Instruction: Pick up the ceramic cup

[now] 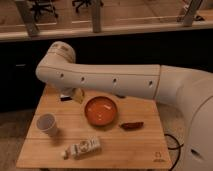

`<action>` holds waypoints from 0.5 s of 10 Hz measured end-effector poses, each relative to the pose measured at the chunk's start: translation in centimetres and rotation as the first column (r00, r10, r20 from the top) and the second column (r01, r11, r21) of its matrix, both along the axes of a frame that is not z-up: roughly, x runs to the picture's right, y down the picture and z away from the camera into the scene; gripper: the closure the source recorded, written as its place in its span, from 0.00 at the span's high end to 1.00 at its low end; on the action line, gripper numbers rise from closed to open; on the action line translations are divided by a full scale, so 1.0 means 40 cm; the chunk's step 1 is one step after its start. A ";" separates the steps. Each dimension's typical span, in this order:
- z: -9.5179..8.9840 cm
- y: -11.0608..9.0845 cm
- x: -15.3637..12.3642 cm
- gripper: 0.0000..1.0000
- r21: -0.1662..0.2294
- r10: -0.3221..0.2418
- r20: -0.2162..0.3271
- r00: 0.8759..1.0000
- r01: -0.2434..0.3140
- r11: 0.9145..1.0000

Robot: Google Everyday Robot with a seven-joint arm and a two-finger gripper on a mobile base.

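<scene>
The ceramic cup [46, 122], small, white and handleless, stands upright near the left edge of the wooden table [125, 147]. My gripper [73, 95] hangs under the big white arm [110, 80] at the table's back left, between the cup and the orange bowl [101, 110]. It is above and to the right of the cup, well apart from it, open, with nothing in it. The arm hides most of the gripper's body.
The wide orange-red bowl sits mid-table. A dark red oblong item [131, 125] lies to its right. A white bottle [82, 148] lies near the front edge, right of the cup. A dark counter and window posts run behind the table.
</scene>
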State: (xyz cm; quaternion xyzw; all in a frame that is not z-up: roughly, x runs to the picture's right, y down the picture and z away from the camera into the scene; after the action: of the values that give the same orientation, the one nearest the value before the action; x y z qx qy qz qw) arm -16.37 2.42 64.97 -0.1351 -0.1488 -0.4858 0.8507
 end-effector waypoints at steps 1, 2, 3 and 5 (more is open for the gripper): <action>0.001 -0.002 -0.019 0.80 -0.003 -0.011 0.013 1.000 0.011 1.000; 0.004 -0.002 -0.053 0.80 -0.009 -0.023 0.028 0.999 0.024 1.000; 0.005 -0.003 -0.077 0.80 -0.009 -0.038 0.038 0.999 0.038 0.999; 0.010 -0.004 -0.094 0.80 -0.011 -0.062 0.052 0.997 0.062 0.998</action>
State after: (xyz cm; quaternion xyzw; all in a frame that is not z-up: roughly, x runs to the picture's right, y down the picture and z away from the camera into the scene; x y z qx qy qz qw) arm -20.11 2.26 65.35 -0.1325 -0.1693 -0.5144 0.8302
